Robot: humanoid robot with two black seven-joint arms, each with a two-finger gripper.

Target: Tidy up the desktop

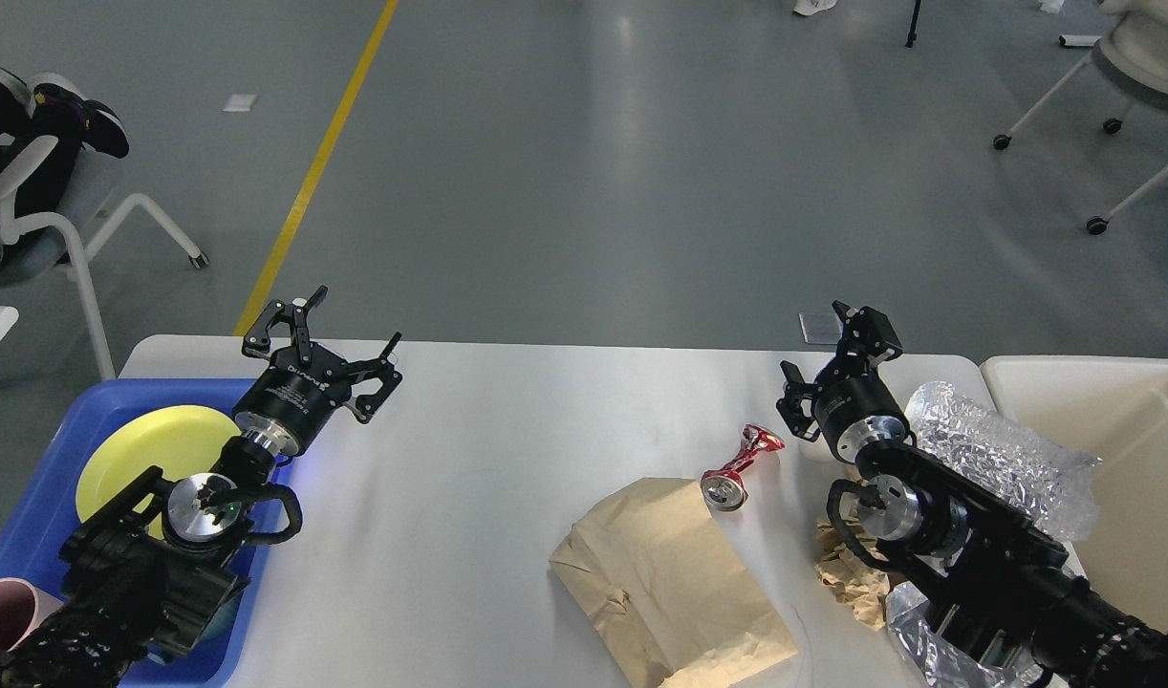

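The white desktop [508, 449] spans the lower view. On its right half lie a crushed red can [740, 466], a flattened brown paper bag [665, 583], a crumpled brown paper scrap [847, 578] and crinkled clear plastic wrap [995, 454]. My left gripper [331, 330] hovers open over the table's far left corner, nothing between its fingers. My right gripper [832, 349] stands open near the far right edge, just right of the can and beside the wrap, holding nothing.
A blue tray [44, 483] at the left holds a yellow plate [149, 449]; a pink cup [1, 612] shows at its near corner. A beige bin [1134, 459] stands at the right. More clear plastic [938, 650] lies under my right arm. Chairs stand on the grey floor beyond.
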